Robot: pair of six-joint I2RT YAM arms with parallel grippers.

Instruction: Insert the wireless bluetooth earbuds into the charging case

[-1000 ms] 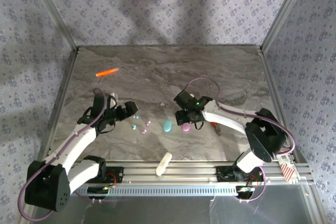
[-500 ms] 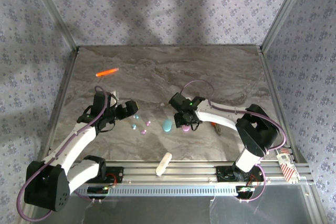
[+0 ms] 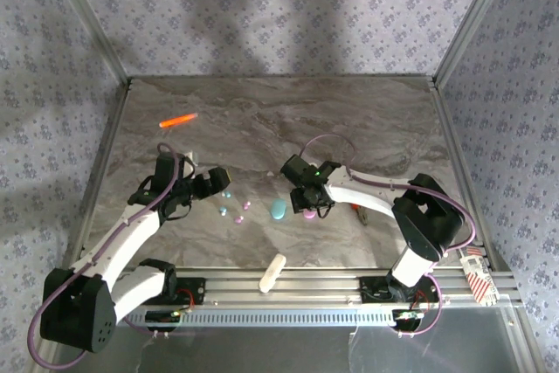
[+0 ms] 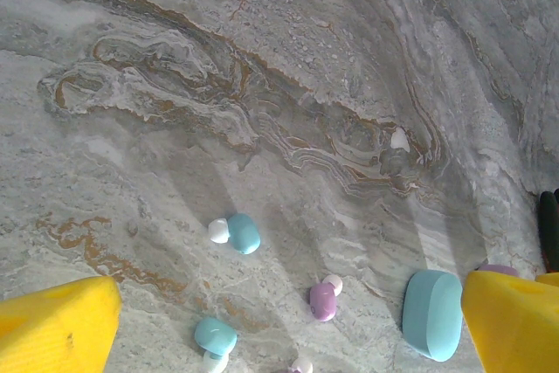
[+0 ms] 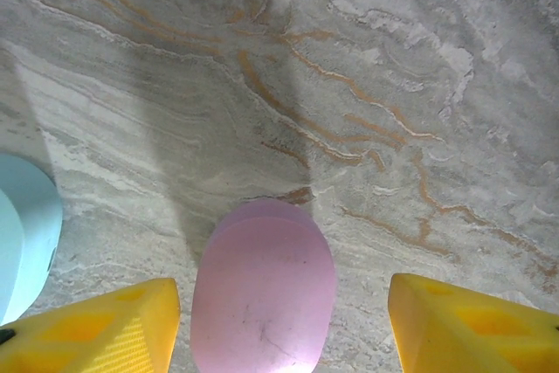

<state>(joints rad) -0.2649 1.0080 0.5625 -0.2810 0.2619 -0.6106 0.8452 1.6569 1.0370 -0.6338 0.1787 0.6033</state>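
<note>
Two teal earbuds (image 4: pixel 238 233) (image 4: pixel 215 338) and two pink-lilac ones (image 4: pixel 322 300) (image 4: pixel 301 364) lie loose on the marble, left of the teal oval case (image 4: pixel 431 314). My left gripper (image 4: pixel 284 329) hovers open above them, one yellow finger on each side of the group. In the top view it (image 3: pixel 218 183) sits just left of the buds (image 3: pixel 226 194). The pink oval case (image 5: pixel 264 290) lies shut between the fingers of my right gripper (image 5: pixel 284 329), close to the left finger (image 5: pixel 113 329), with a gap on the right. The teal case (image 5: pixel 22 233) lies to its left.
An orange marker (image 3: pixel 178 120) lies at the far left of the table. A white oblong piece (image 3: pixel 273 272) rests on the near aluminium rail. A small red-tipped tool (image 3: pixel 358 212) lies under the right forearm. Patterned walls close in the table on three sides.
My right gripper has shifted slightly left over the pink case and its fingers have drawn closer together around it. The left arm and the earbuds have not moved.
</note>
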